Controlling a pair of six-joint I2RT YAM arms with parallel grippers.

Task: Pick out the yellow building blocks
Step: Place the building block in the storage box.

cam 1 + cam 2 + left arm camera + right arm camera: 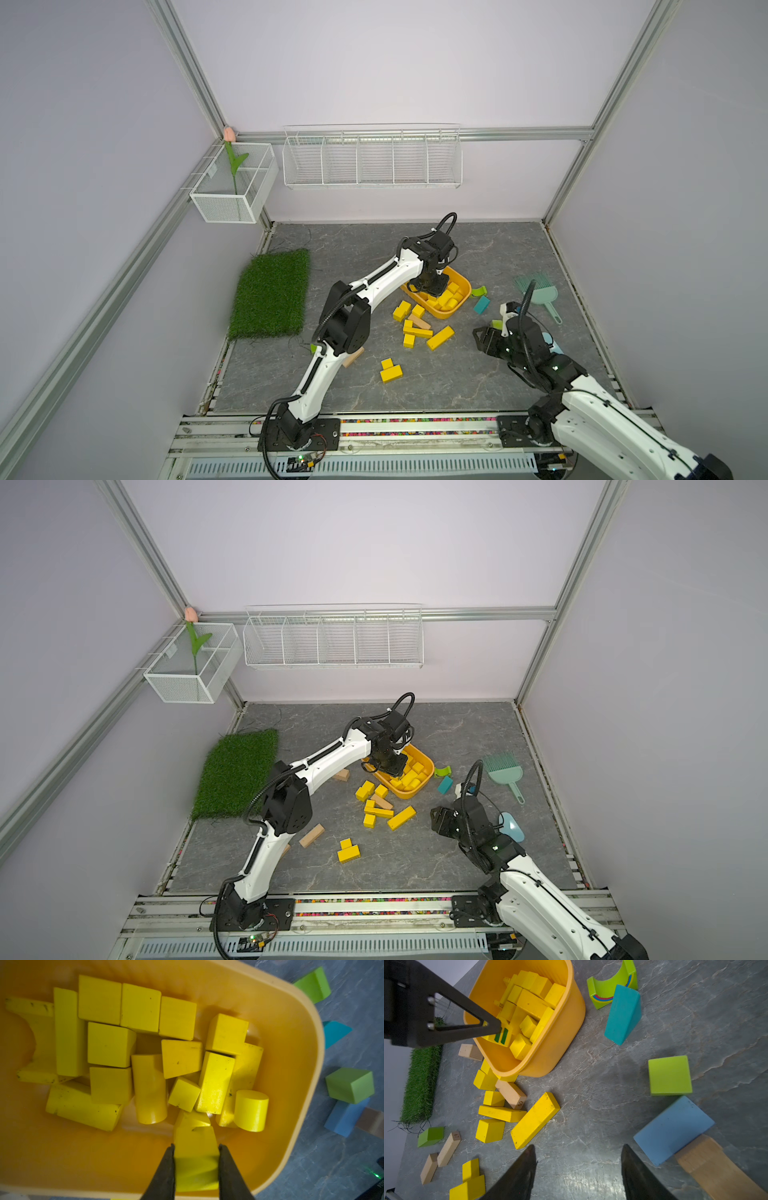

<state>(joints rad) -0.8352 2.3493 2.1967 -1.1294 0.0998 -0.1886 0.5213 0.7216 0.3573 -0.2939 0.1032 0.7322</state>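
My left gripper point(195, 1145) hangs inside the yellow-orange tub point(62, 1157), shut on a yellow block point(196, 1167) that sits between both fingers. Several yellow building blocks point(110, 1044) lie piled in the tub point(451, 313), among them cubes, bars and a cylinder point(251, 1110). More yellow blocks point(415, 330) lie on the table in front of the tub, including a long bar point(534, 1120) and a pair point(390, 371) nearer the front. My right gripper point(578, 1147) stands open above bare table, right of the long bar, holding nothing.
Tan wooden blocks point(511, 1094) mix with the yellow ones. A green arch point(610, 987), teal wedge point(623, 1015), green cube point(669, 1075) and blue block point(672, 1128) lie near my right gripper. A grass mat point(270, 291) lies left, a teal dustpan point(536, 286) right.
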